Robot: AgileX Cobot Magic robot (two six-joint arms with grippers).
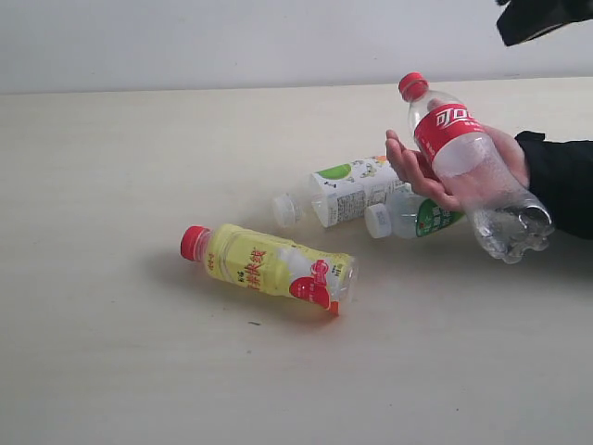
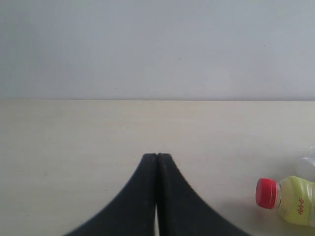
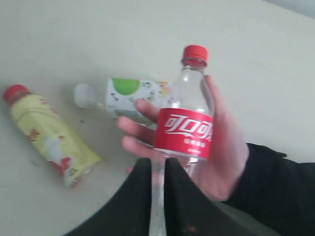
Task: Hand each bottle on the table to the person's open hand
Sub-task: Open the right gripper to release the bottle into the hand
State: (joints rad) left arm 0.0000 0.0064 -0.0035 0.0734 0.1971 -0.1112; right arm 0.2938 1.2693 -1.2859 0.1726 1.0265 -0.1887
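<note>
The clear bottle with red label and cap [image 1: 454,139] [image 3: 187,130] lies slanted across the person's open hand [image 1: 412,171] [image 3: 224,157], cap up. My right gripper [image 3: 157,162] hangs above it at the top right corner [image 1: 537,20], clear of the bottle, jaws almost together with nothing between them. On the table [image 1: 111,185] lie the yellow bottle with red cap [image 1: 264,264] [image 2: 293,201] [image 3: 47,135], the white-labelled bottle [image 1: 347,190] [image 3: 130,96] and the clear green-labelled bottle [image 1: 417,218], partly under the hand. My left gripper [image 2: 157,156] is shut and empty, well above bare table.
The person's black sleeve [image 1: 561,185] reaches in from the right edge. A pale wall [image 1: 232,37] runs behind the table's far edge. Bare tabletop spreads to the left and front of the bottles.
</note>
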